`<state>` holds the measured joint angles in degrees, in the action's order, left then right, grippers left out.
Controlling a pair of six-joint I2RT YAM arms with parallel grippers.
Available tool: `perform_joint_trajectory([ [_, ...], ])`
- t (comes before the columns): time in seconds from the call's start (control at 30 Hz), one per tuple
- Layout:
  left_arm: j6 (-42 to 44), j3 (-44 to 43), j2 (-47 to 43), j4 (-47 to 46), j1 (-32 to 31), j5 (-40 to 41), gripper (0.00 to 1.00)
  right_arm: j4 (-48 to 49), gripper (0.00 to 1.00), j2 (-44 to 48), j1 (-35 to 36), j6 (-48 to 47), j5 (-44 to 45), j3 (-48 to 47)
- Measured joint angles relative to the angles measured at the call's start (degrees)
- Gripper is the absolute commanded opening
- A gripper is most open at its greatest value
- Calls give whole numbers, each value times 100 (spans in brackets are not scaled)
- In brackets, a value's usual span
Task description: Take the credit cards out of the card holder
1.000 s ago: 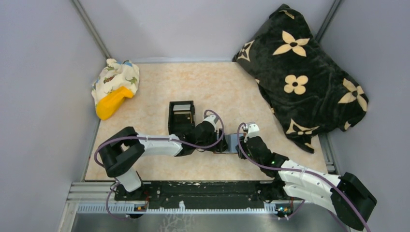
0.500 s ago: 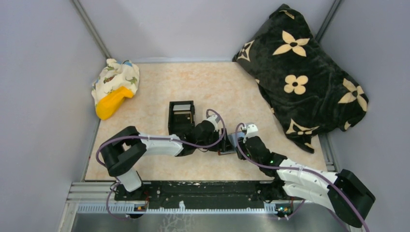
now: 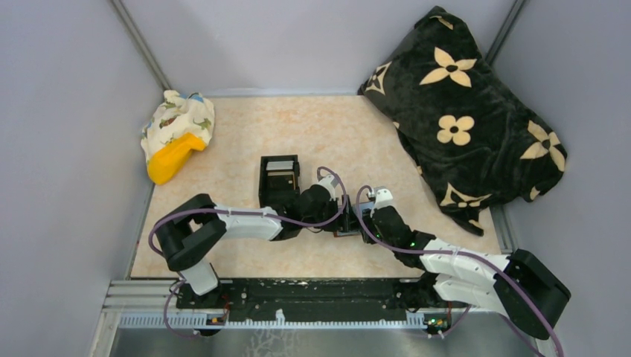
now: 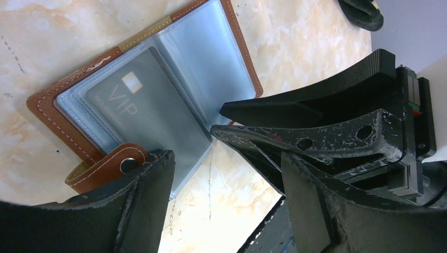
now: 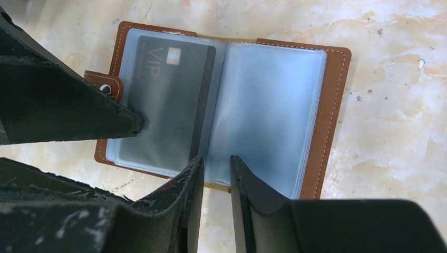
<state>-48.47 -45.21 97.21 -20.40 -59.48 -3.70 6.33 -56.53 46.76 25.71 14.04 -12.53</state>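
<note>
overhead, plain grey walls [image 3: 67,149] close in a table [image 3: 245,134] with a beige, marbled top, scuffed with small dark specks in the wrist views. a black blanket [image 3: 476,111] with cream flower shapes is heaped at the far right corner, spilling over the table's right edge. at the far left lies a patterned cloth bundle [image 3: 182,119] with an orange object [image 3: 173,158] sticking out of it. a black box [image 3: 279,178] stands near the middle.

just right of that box, toward the near edge, the card holder [image 5: 332,105] lies open and flat on the marble, its blue-grey sleeves up and its brown leather rim showing all round. a dark card [image 5: 163,100] marked "vip" sits in one sleeve, beside the small tab [image 5: 105,84] with its snap.

the left gripper [image 4: 226,158] has its jaws spread wide, one fingertip hovering over the vip sleeve. the right gripper [image 5: 216,161] has its jaws only narrowly apart, straddling the holder's edge by the fold; i cannot tell whether they clamp a sleeve.
</note>
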Motion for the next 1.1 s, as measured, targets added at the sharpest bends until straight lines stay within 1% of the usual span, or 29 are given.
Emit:
perform_joint_trajectory([
  [0.17, -20, 2, -94, 181, 0, 168, 82, 0, 26, 0, 0, 2, 0, 0],
  [0.3, -92, 92, -483, 575, 0, 507, 82, 13, 25, -20, 0, 4, 0, 0],
  [0.43, -127, 269, -765, 756, 0, 778, 83, 55, 25, -52, 0, 4, 0, -2],
  [0.8, -190, 264, -494, 802, 0, 798, 83, 87, 26, -81, 0, 4, -17, -2],
  [1.1, -208, 83, -452, 796, 0, 761, 83, 363, 25, -389, 0, 83, -149, -79],
])
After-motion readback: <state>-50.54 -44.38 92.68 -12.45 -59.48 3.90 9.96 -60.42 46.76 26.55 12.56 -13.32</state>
